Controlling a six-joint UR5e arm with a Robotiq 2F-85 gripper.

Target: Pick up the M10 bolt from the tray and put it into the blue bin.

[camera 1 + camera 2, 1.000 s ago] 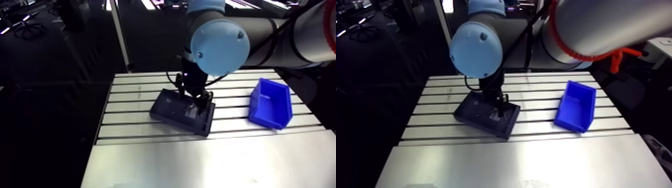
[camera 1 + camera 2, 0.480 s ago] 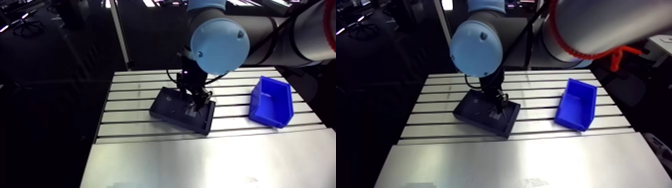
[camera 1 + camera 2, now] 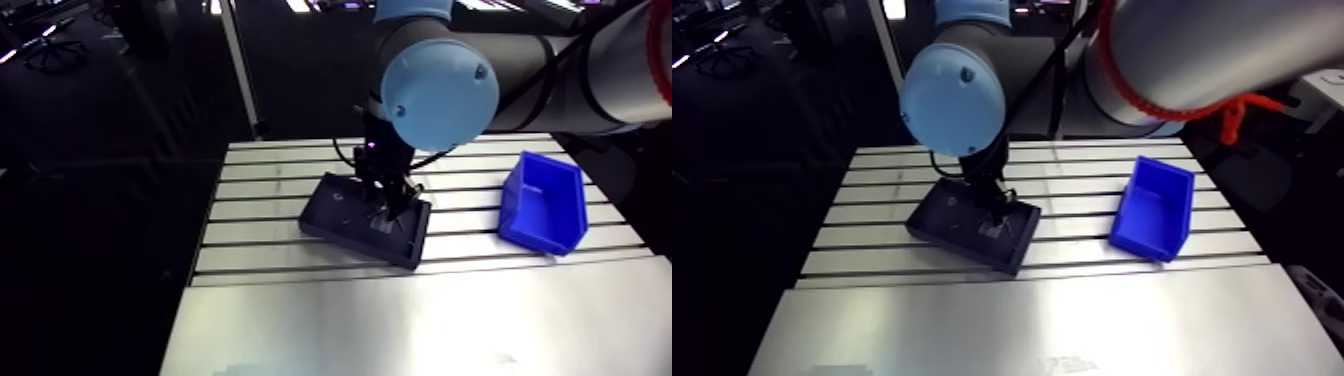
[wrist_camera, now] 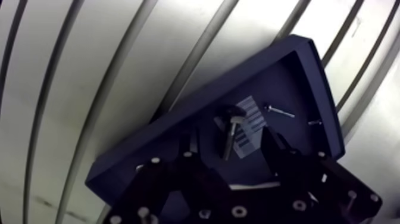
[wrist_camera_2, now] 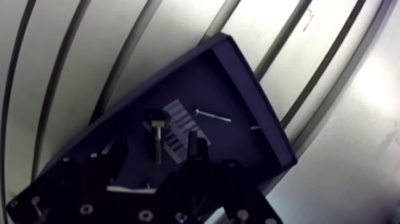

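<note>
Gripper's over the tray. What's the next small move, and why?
Probably close the gripper on the bolt: it lies centred between the open jaws on the tray floor, untouched. I cannot judge how low the tips are, so go slowly.

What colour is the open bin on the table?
The bin is bright blue, clearest in the arm view.

The bench [image 3: 330, 325] is aluminium: its far half is ribbed with long dark slots running side to side, its near half a smooth plate that catches pale glare. Around it the floor [image 3: 90, 260] lies dark, and a pale post [image 3: 241, 70] rises behind the bench's far edge.
</note>
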